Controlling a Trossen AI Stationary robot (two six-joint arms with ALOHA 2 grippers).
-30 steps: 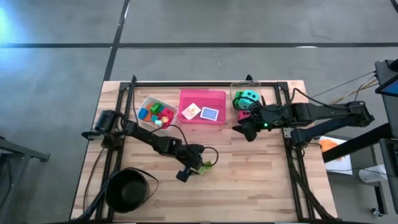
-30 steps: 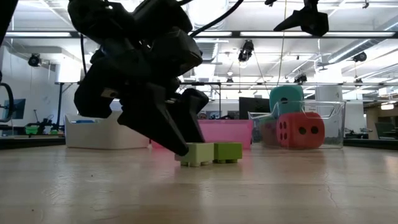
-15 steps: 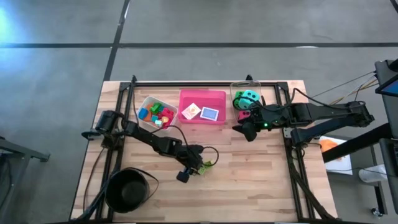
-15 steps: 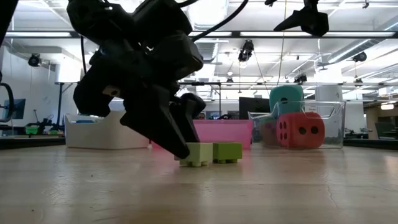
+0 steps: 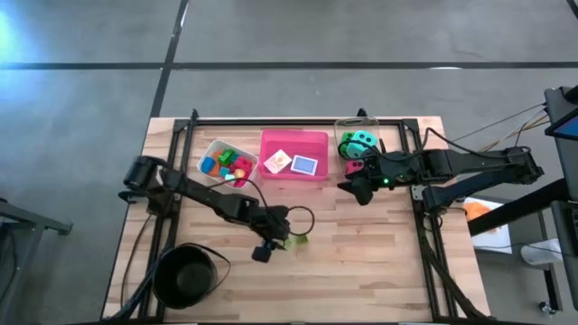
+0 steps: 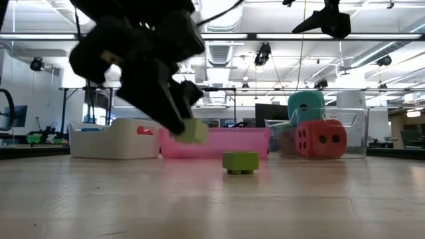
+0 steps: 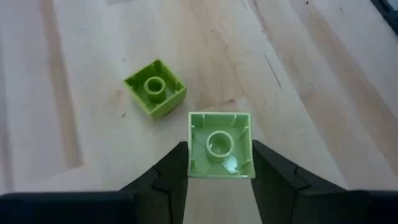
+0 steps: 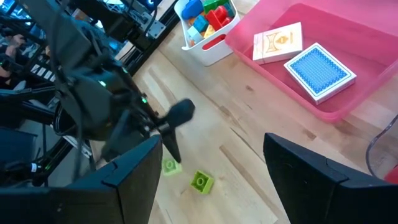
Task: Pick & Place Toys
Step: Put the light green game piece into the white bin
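Note:
My left gripper (image 5: 274, 238) is shut on a light green block (image 7: 220, 145), which hangs above the table in the low view (image 6: 192, 131). A second green block (image 7: 155, 88) rests flat on the wood just beside it; it also shows in the low view (image 6: 240, 161) and the high view (image 5: 298, 239). My right gripper (image 5: 354, 188) hovers open and empty by the clear tray (image 5: 348, 126) that holds the big dice (image 6: 322, 138). My left gripper pinches the light green block by two opposite side walls (image 7: 190, 147) between its two fingers (image 7: 169, 169). The fingers slant downward from above. The block is lifted clear of the table and tilted, with its hollow face toward the wrist camera.
A white tray (image 5: 209, 149) with several small bright blocks and a pink tray (image 5: 294, 140) with two cards stand along the far edge. A black round bowl (image 5: 187, 275) sits at the near left. Bare wood lies at the table's middle and near right.
My left gripper has gone up and a little toward the table's left edge with the light green block. The block has been lifted clear of the table and tipped. The second green block has stayed where it was.

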